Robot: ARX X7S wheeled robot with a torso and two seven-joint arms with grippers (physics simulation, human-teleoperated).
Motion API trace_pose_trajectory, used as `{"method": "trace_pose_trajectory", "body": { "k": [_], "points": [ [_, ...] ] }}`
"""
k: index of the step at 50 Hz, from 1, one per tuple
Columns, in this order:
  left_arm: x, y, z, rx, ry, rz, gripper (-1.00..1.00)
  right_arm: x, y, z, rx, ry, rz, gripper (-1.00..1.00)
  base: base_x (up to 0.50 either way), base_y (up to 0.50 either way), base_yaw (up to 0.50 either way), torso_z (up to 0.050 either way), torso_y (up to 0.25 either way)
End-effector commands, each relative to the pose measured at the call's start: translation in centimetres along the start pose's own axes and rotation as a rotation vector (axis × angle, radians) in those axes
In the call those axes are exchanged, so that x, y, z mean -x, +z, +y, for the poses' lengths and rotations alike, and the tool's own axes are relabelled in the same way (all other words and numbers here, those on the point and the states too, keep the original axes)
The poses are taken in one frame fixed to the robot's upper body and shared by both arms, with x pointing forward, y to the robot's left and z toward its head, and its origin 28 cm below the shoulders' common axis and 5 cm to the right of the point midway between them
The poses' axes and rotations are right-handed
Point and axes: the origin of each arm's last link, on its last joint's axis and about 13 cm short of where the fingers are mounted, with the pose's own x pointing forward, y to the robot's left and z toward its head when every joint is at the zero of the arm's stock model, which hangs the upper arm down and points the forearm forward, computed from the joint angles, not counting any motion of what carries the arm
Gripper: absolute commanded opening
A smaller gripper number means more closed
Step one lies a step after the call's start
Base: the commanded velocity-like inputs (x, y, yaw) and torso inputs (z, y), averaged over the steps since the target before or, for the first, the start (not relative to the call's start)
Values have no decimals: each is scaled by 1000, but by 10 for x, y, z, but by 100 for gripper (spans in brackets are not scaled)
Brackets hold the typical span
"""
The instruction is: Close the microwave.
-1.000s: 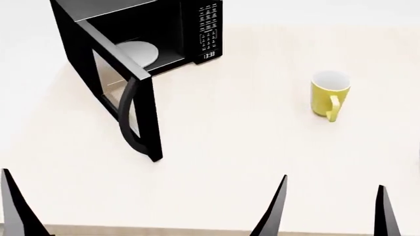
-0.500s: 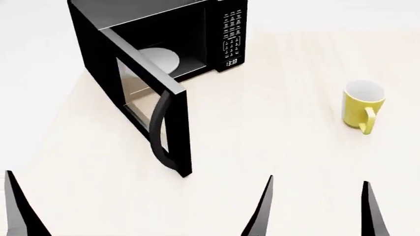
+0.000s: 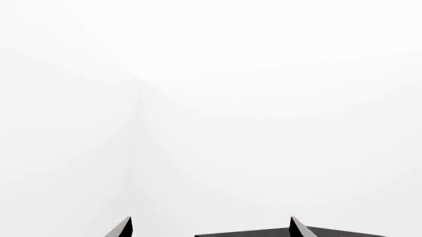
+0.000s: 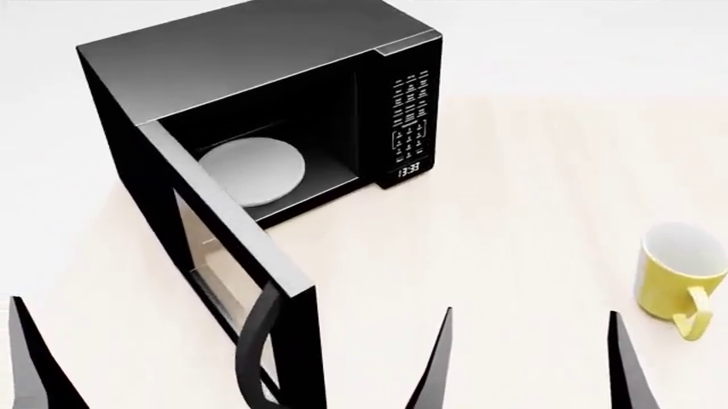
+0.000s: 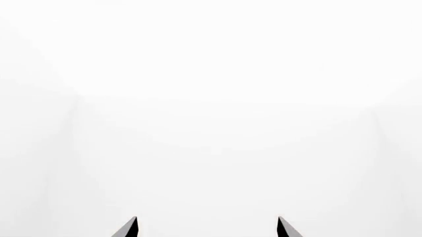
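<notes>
The black microwave [image 4: 245, 60] stands on the pale table [image 4: 512, 239], left of centre in the head view. Its windowed door [image 4: 228, 264] hangs wide open toward me, with the curved handle [image 4: 255, 351] at its near end. Inside lies the white turntable plate [image 4: 252, 169]; the keypad [image 4: 411, 115] and clock [image 4: 410, 169] face right of the opening. My right gripper [image 4: 530, 365] [image 5: 207, 227] is open, right of the door's near end and holding nothing. My left gripper [image 3: 209, 227] is open too; one of its fingers [image 4: 26, 362] shows left of the door.
A yellow mug [image 4: 679, 277] stands upright at the table's right, handle toward me, beyond and to the right of the right gripper. A black edge [image 3: 290, 233] shows low in the left wrist view; both wrist views otherwise show only white.
The head view has shifted: microwave and mug now sit lower and larger in frame, the mug further right. The door is as wide open as before. Both grippers stay at the bottom edge.
</notes>
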Motion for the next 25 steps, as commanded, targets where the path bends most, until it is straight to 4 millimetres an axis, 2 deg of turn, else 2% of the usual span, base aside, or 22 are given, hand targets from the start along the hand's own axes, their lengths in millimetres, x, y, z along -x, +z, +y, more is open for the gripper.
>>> {"method": "trace_pose_trajectory", "body": {
  "k": [1,23,25],
  "points": [
    [0,0,0,-7,-1,-3,100,0,0,0,20,9,-7,100,500,62,0,0,0],
    [0,0,0,-7,-2,-1,100,1,-2,-1,18,-2,-9,100,500,93,0,0,1],
    [0,0,0,-7,-3,-1,100,1,-1,-1,24,-11,-22,100,2,0,0,0,0]
  ]
}}
